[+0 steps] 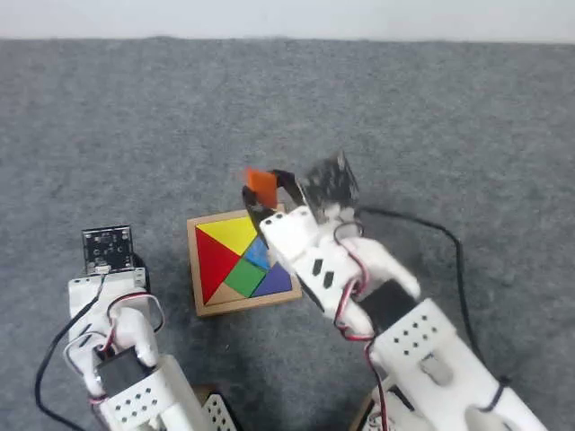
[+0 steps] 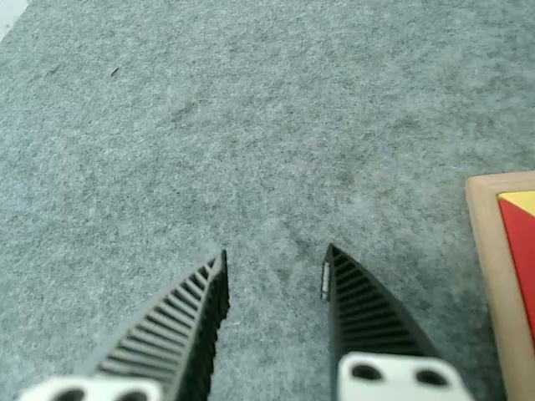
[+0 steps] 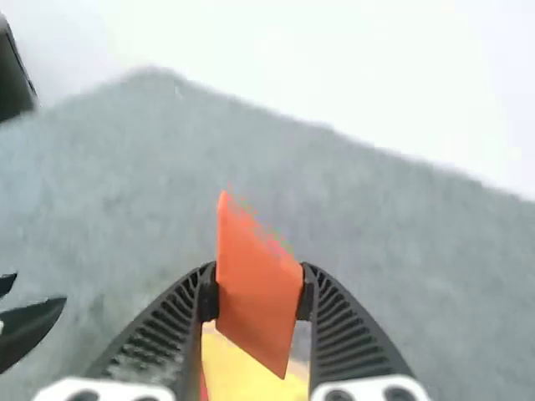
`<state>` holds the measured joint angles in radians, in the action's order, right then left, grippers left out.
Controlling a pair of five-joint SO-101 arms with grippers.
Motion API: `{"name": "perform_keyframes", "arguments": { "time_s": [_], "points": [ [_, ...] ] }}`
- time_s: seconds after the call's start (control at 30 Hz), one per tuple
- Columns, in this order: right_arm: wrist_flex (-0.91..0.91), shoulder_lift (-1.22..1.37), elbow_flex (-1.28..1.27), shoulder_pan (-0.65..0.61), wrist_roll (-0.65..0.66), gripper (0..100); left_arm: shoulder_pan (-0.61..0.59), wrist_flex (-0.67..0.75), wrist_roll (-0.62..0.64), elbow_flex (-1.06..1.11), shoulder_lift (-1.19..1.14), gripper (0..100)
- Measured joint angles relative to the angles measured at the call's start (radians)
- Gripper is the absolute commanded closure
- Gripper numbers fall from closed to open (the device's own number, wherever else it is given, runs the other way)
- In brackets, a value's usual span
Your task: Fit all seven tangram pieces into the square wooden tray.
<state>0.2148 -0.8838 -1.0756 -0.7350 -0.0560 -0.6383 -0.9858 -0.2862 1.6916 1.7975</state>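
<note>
- The right gripper has its jaws shut tight on the orange piece. One finger presses on each side, so it cannot slip.
- The piece sticks out past the jaw tips, up in the air.
- It hangs over the far corner of the wooden tray. I think the last gap is there, but the arm hides that corner.
- The yellow piece, red piece and green piece lie flat inside the tray.
- The left gripper has its jaws open and holds nothing. It sits over the grey mat beside the tray, out of the way.
</note>
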Motion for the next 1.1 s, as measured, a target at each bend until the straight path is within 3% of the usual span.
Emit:
{"name": "perform_keyframes", "arguments": {
  "time_s": [0.17, 0.37, 0.7, 1.1],
  "points": [
    [-0.354, 0.0, -0.166, -0.026, 0.0, 99.2, 0.0, 0.0, 0.0, 0.0, 0.0, 82],
    [-0.56, 0.018, -0.319, -0.049, 0.0, 99.2, 0.0, 0.0, 0.0, 0.0, 0.0, 82],
    [-0.588, 0.153, -0.358, -0.066, 0.0, 99.2, 0.0, 0.0, 0.0, 0.0, 0.0, 82],
    [-0.588, 0.595, -0.169, -0.035, -0.02, 99.2, 0.0, 0.0, 0.0, 0.0, 0.0, 82]
  ]
}}
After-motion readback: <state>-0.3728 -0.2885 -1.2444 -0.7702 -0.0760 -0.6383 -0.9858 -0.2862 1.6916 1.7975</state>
